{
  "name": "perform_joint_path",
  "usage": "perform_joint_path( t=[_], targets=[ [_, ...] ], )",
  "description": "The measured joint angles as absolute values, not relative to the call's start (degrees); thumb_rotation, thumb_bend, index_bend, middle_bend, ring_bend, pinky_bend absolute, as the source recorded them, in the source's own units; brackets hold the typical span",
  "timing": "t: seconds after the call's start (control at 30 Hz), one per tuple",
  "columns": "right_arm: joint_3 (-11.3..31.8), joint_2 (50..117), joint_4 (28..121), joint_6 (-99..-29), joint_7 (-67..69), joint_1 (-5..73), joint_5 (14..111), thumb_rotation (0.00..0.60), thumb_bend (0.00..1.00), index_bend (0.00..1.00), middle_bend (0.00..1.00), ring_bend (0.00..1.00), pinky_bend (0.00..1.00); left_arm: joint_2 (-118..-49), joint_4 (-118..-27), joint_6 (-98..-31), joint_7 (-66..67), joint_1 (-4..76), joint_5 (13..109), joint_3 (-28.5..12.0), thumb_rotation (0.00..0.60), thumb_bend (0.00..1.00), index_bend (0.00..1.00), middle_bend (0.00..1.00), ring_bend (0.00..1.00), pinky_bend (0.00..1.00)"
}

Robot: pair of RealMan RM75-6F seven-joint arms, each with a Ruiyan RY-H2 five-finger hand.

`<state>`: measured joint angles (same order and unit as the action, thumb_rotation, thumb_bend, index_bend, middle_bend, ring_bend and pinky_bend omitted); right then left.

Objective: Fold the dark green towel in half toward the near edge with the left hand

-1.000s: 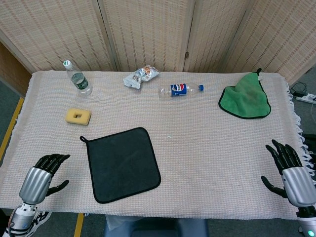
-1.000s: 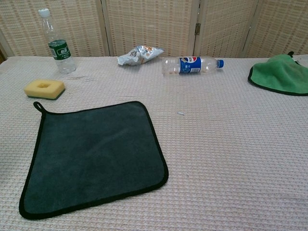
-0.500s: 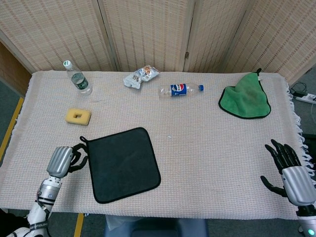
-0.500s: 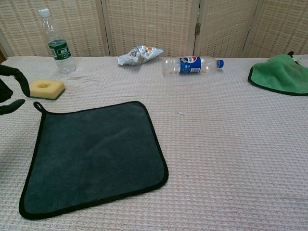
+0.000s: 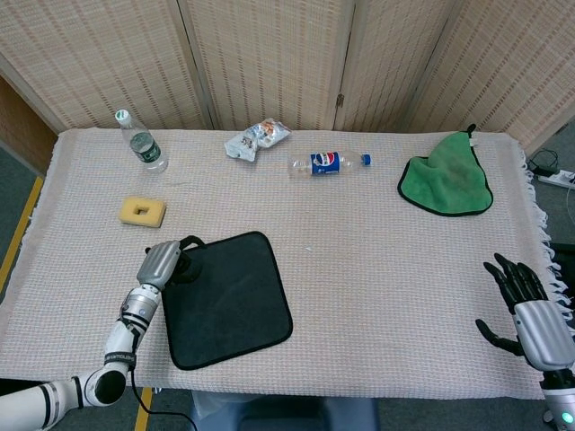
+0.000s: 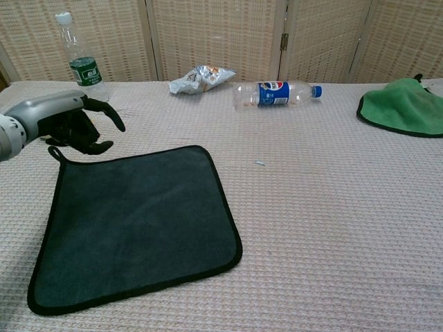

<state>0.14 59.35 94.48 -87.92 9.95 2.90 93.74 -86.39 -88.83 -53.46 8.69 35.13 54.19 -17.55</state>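
A clear water bottle (image 5: 140, 142) with a green label stands upright at the far left of the table (image 5: 377, 269); nearer than it, a yellow sponge (image 5: 142, 211) lies flat on the woven cloth, and in the chest view the hand hides it. The left hand (image 5: 164, 263) hovers over the far left corner of the dark green towel (image 5: 225, 298), above the small hanging loop (image 6: 54, 152); its dark fingers (image 6: 104, 111) curve downward and apart with nothing between them, so it is released and grasps nothing; whether the fingertips touch the towel I cannot tell. The dark green towel lies spread flat and unfolded near the front edge, left of centre, turned a little out of square with the table; its black trim runs all round it.

Toward the far edge, a crumpled snack wrapper (image 5: 256, 138) lies just left of a cola bottle (image 5: 329, 163) resting on its side, blue cap pointing right; the two are near each other but apart. A tiny pale scrap (image 6: 259, 163) sits on the cloth right of the dark towel. Further right, a bright green cloth (image 5: 446, 175) lies loosely bunched near the far right corner.

At the near right edge, the right hand (image 5: 528, 310) hovers over the table's corner, seen only in the head view; its fingers are spread and straight, released, holding nothing, well apart from every object.
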Motion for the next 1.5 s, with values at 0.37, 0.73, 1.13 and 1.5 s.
perform_joint_path(
  t=[0.37,0.73,1.13,1.5],
  targets=[
    [-0.20,58.96,93.71,-86.80,11.58,2.76,92.62,0.600,0.34,0.00,0.00,0.00,0.00,-95.21,-73.56,-50.87,10.66,41.42,48.83,-18.55,0.600,0.53,0.46,1.00,1.00,1.00],
    [0.34,58.50,93.06,-86.41,13.50,2.63,90.78,0.600,0.34,0.00,0.00,0.00,0.00,-101.81,-59.10,-47.11,10.01,45.16,47.00,-18.90,0.600,0.42,0.47,1.00,1.00,1.00],
    [0.49,58.43,92.53,-86.00,14.63,2.83,90.75,0.600,0.34,0.00,0.00,0.00,0.00,-104.35,-54.17,-44.58,8.09,46.34,47.98,-18.84,0.600,0.32,0.51,1.00,1.00,1.00],
    [0.57,58.40,92.55,-86.28,14.60,2.64,90.66,0.600,0.34,0.00,0.00,0.00,0.00,-104.66,-52.11,-42.37,6.78,46.70,48.03,-19.32,0.600,0.32,0.50,1.00,1.00,1.00]
  ],
)
